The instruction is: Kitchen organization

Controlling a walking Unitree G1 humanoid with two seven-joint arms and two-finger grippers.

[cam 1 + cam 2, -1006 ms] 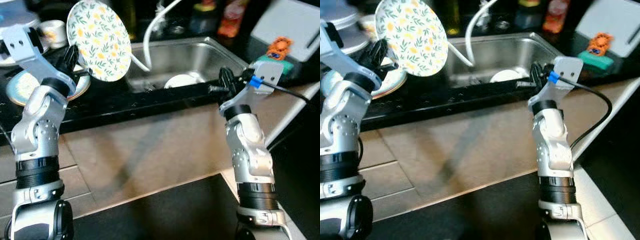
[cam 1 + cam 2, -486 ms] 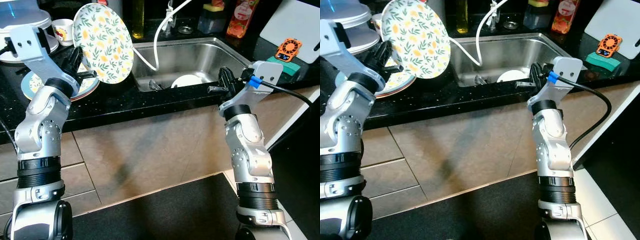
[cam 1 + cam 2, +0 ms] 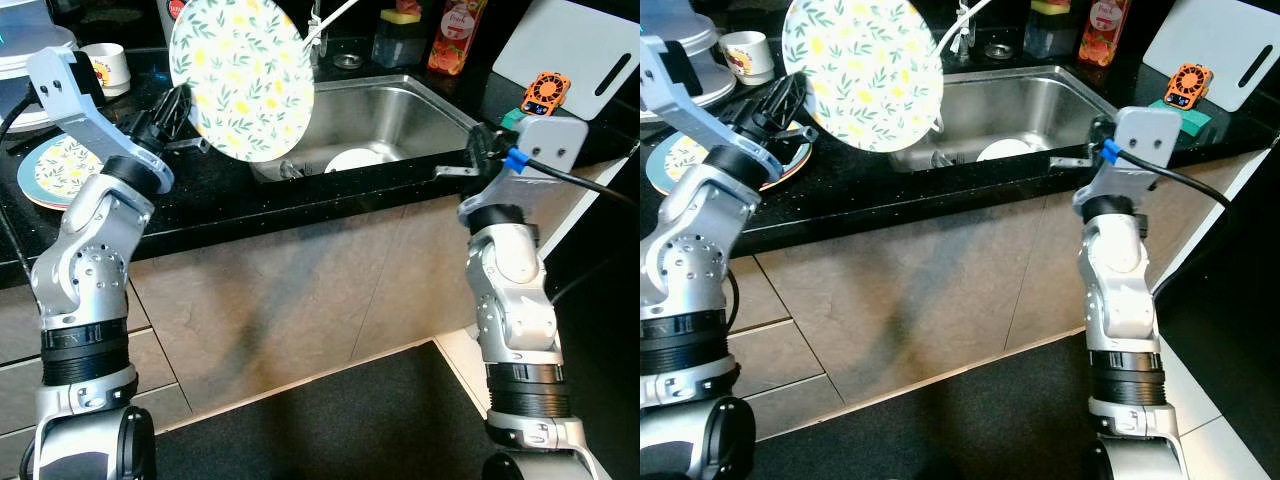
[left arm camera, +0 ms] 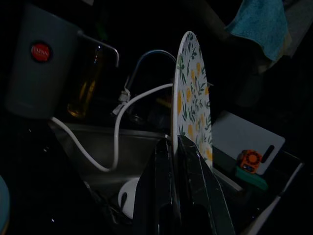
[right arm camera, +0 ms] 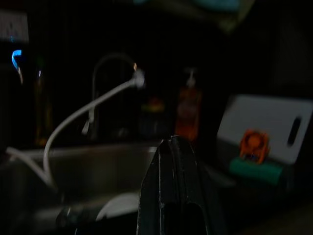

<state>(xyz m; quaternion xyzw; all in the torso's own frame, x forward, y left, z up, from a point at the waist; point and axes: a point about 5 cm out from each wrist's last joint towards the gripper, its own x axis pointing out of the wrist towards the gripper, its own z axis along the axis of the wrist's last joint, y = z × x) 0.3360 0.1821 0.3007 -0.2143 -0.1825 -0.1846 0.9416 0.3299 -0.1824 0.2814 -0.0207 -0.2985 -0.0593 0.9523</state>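
The flowery plate [image 3: 240, 78] is up in the air, standing on its edge, over the left side of the sink [image 3: 400, 110]. The left gripper [image 3: 178, 122] pinches just its rim with its 2 black fingers [image 4: 168, 186]. That tiny hold could slip, and the plate could drop onto the white dish [image 3: 352, 160] in the sink and crack. It could also bump the white hose [image 3: 962, 24]. The right gripper [image 3: 476, 160] waits at the near right edge of the sink, fingers pressed together on nothing.
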